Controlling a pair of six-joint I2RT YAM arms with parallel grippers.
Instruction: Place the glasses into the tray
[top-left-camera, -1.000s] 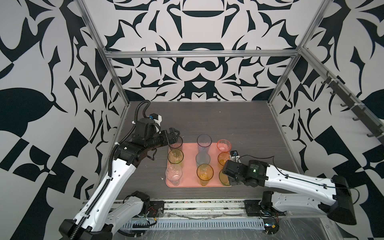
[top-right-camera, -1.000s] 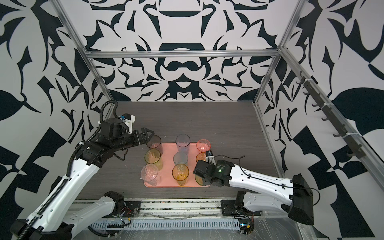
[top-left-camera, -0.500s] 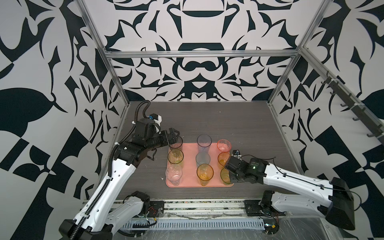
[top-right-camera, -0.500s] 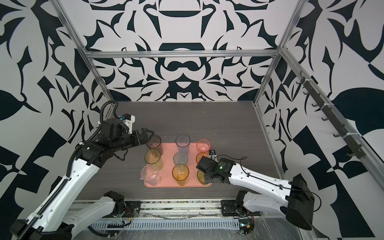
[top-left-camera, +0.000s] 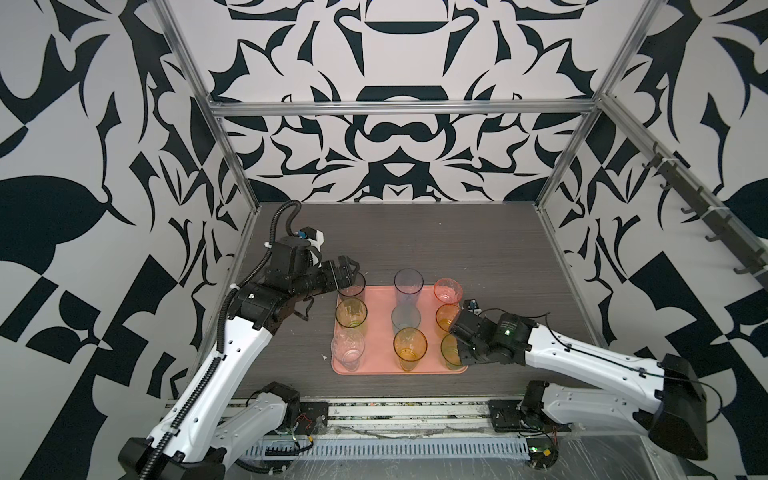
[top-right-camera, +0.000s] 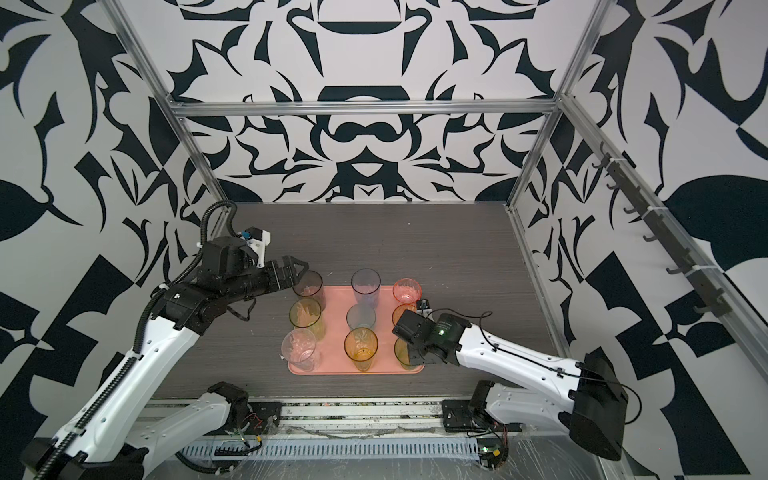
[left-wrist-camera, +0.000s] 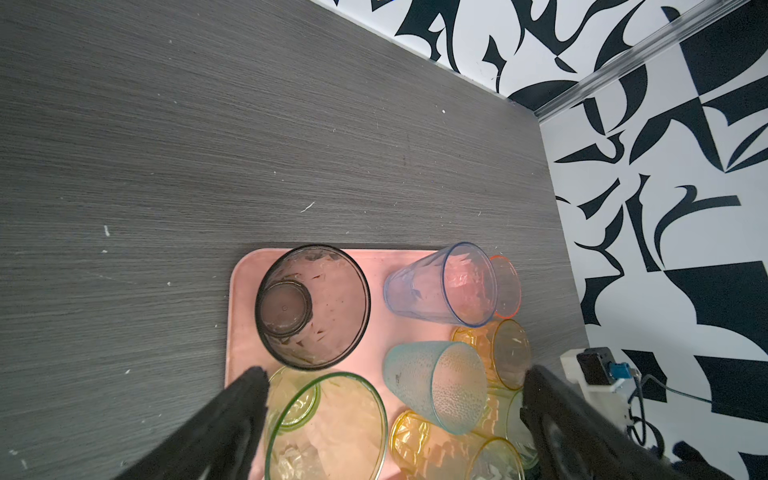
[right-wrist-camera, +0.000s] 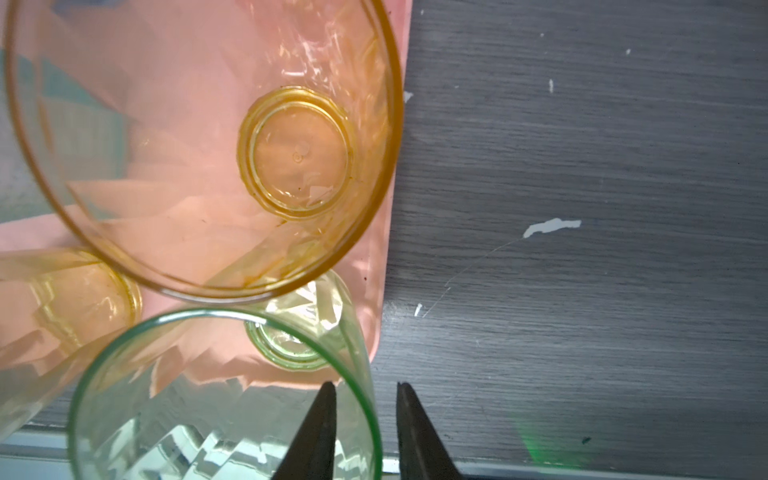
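The salmon-pink tray (top-left-camera: 380, 332) holds several upright glasses in three rows. My right gripper (right-wrist-camera: 363, 388) is at the tray's near right corner. Its fingers stand a little apart astride the rim of the green glass (right-wrist-camera: 187, 415), one inside and one outside, with a gap on each side. That glass (top-left-camera: 449, 353) stands on the tray beside an amber glass (right-wrist-camera: 208, 145). My left gripper (top-left-camera: 353, 272) hovers wide open and empty over the far left corner, by the smoky grey glass (left-wrist-camera: 313, 307). The blue glass (left-wrist-camera: 440, 286) and the teal glass (left-wrist-camera: 436, 382) stand further in.
Dark wood-grain tabletop (top-left-camera: 478, 249) stretches behind and beside the tray. Patterned walls with metal frame posts (top-left-camera: 557, 187) close in the sides and back. A metal rail (top-left-camera: 374, 415) runs along the front edge.
My right gripper's fingers were shut on the green glass's rim and have now parted from it. The right arm shifted slightly to the right. The left arm has not moved.
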